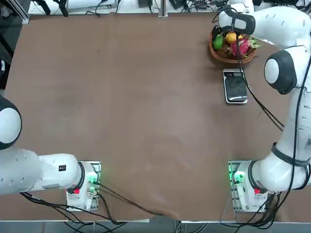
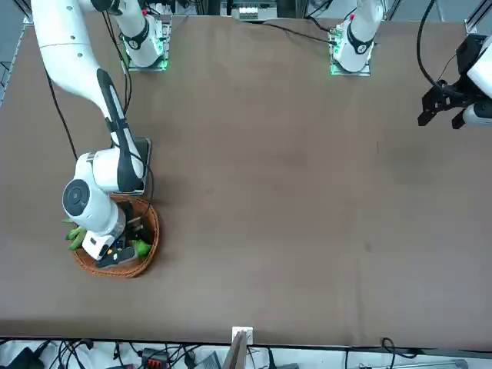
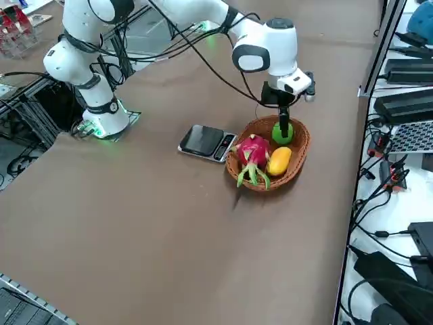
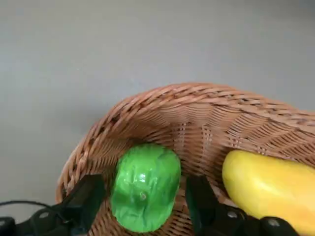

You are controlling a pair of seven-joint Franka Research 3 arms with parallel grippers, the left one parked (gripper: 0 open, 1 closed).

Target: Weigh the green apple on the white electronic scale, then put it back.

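Green apple [image 4: 145, 186] lies in the wicker basket [image 4: 162, 105], beside the yellow fruit [image 4: 268, 189]. Right end effector [image 4: 145, 204] straddles it, fingers open. Pick-up is in hand; next, close, lift, carry to the white electronic scale [image 3: 207, 142] beside the basket.

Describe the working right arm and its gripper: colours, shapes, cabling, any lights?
The right arm is glossy white with rounded segments and dark grey joint bands. Black cables run loosely along it. Its base sits on a metal plate with green lights and a red mark. The right gripper has two black fingers.
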